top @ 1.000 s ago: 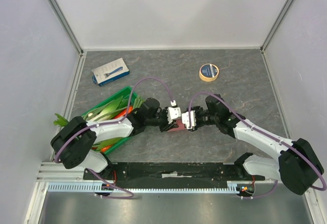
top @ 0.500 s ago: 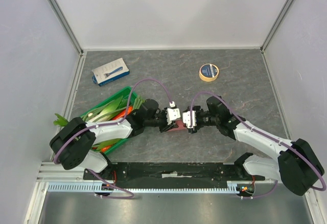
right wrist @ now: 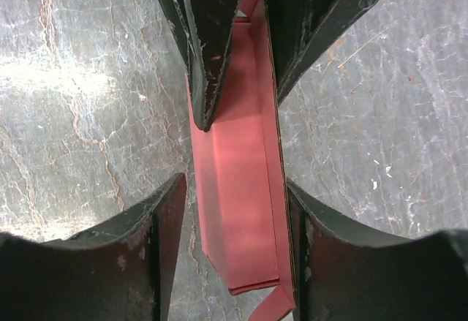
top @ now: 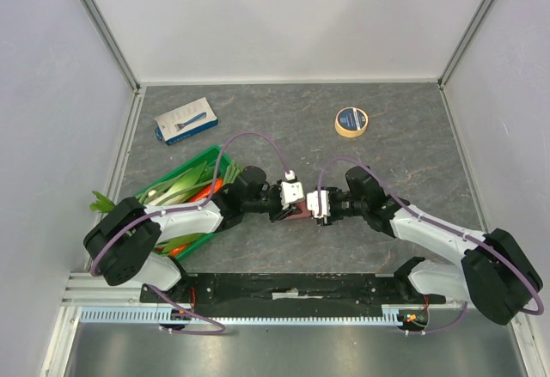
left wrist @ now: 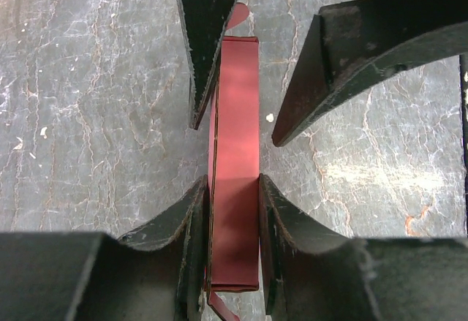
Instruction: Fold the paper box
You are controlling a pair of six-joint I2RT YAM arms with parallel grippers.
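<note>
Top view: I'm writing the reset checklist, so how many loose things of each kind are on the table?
Pink paper box: 1
Blue-and-white package: 1
Round tan-and-blue roll: 1
Green crate of vegetables: 1
Total: 4

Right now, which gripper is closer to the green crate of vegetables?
Left. The left gripper is a short way right of the green crate in the top view; the right gripper faces it from farther right, across the paper box.
</note>
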